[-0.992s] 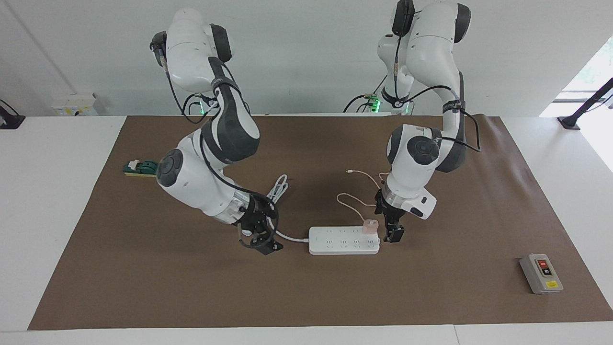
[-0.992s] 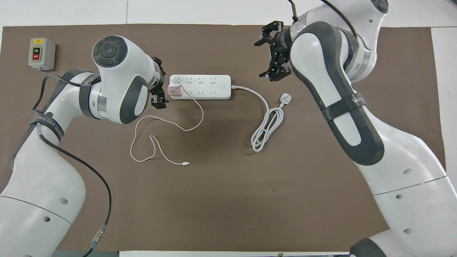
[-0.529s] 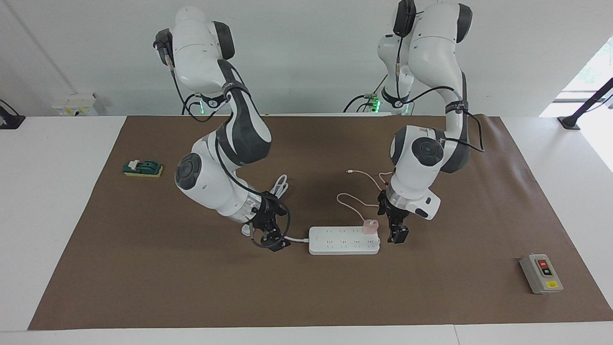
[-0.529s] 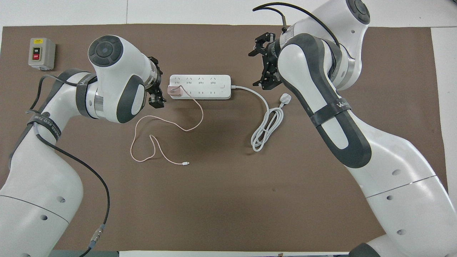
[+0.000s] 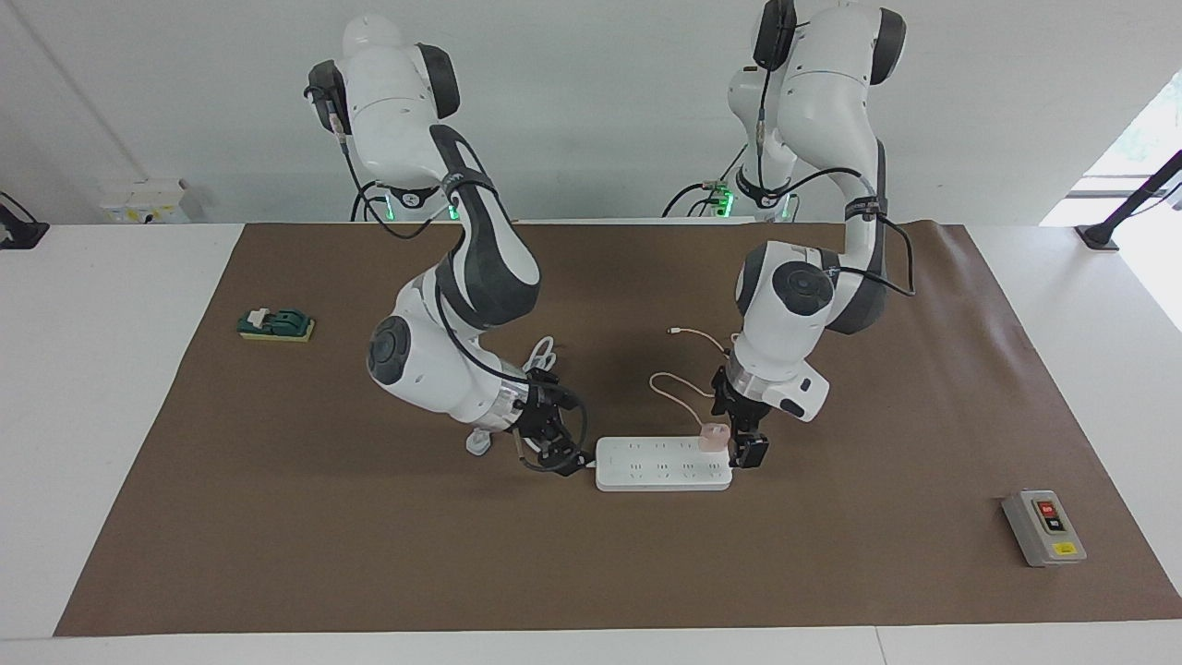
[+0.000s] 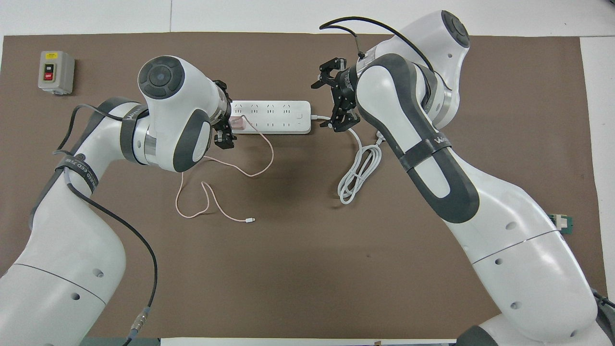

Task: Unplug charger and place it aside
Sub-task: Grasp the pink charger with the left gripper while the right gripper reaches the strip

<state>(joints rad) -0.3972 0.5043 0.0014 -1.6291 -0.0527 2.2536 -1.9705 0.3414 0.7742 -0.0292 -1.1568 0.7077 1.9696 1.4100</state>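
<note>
In the facing view we start at the green block [image 5: 275, 324] near the mat's edge at the right arm's end of the table. Next our right gripper [image 5: 560, 453] sits low at the power strip's [image 5: 662, 465] cord end, its fingers spread open, holding nothing, over the white cord [image 5: 580, 459] where it leaves the strip. The rest of that cord lies coiled [image 6: 358, 175] on the brown mat [image 5: 831, 573], nearer to the robots.

The pink charger [image 5: 712, 436] is plugged upright into the strip at the end toward the left arm. Our left gripper [image 5: 744, 441] is just beside it, fingers open; the charger stands at the mouth of the jaws, not clamped. Whether a fingertip touches it we cannot tell. Its thin pink cable [image 6: 226, 166] loops over the mat toward the robots.

The grey switch box [image 5: 1043, 527] lies well apart, toward the left arm's end.
</note>
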